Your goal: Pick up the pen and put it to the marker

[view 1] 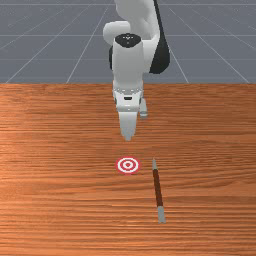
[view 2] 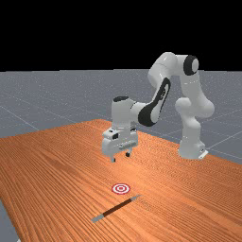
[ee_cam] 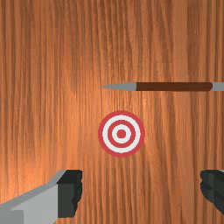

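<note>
1. Nearest to hand is the tool (view 2: 120,157) itself, hanging above the tabletop (view 1: 60,200) with its two fingers (ee_cam: 70,192) spread wide and nothing between them.
2. Next out comes the marker (view 1: 128,165), a flat disc of red and white rings, just past the tool in the front view. The first job, as I judge it, is reaching the pen (view 1: 158,187), so pass over the disc at a safe height.
3. The pen lies beyond, on the tabletop and off the tool's line, on the front view's right of the disc. The fingers seem to be spaced along its length, so I'd turn the wrist about a quarter turn to set one on each flank. Centre over the barrel (view 1: 157,186), come straight down, and close gently near its middle; a grip near either end could let it tip or swivel. Going too low might knock the fingers on the wood.
4. As for its looks, the pen is slim and straight, lying flat. Its grey tip (view 1: 154,163) tapers to a point beside the disc, aimed roughly toward the arm (view 1: 128,65); the two are apart.
5. Past that runs the dark brown barrel, and farthest out is a blunt grey end (view 1: 161,215).
</note>
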Robot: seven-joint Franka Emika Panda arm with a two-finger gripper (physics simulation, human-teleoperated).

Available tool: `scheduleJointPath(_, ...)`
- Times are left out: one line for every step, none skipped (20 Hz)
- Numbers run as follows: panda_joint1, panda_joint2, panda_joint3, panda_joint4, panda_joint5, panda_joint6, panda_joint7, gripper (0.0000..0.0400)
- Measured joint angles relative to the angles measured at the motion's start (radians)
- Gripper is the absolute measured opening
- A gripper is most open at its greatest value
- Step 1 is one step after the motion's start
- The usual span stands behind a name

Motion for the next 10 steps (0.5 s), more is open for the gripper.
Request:
scheduleJointPath(0.0, 0.0, 0.0, 0.0, 0.0, 0.0, 0.0, 0.0249)
scheduleJointPath(0.0, 0.0, 0.0, 0.0, 0.0, 0.0, 0.0, 0.0158)
scheduleJointPath(0.002, -0.002, -0.003, 0.0, 0.002, -0.007, 0.019, 0.0253)
scheduleJointPath(0.003, -0.004, -0.006, 0.0, 0.004, -0.012, 0.031, 0.0311)
scheduleJointPath(0.003, -0.006, -0.007, 0.001, 0.005, -0.014, 0.038, 0.0346)
scheduleJointPath(0.017, -0.089, -0.04, -0.059, -0.01, -0.116, 0.203, 0.0212)
scheduleJointPath(0.02, -0.162, -0.071, -0.065, -0.014, -0.21, 0.368, 0.0129)
scheduleJointPath(0.019, -0.203, -0.096, -0.054, -0.009, -0.281, 0.539, 0.0079)
scheduleJointPath(0.02, -0.22, -0.115, -0.039, 0.002, -0.337, 0.715, 0.0049)
scheduleJointPath(0.022, -0.223, -0.131, -0.025, 0.02, -0.385, 0.892, 0.003)
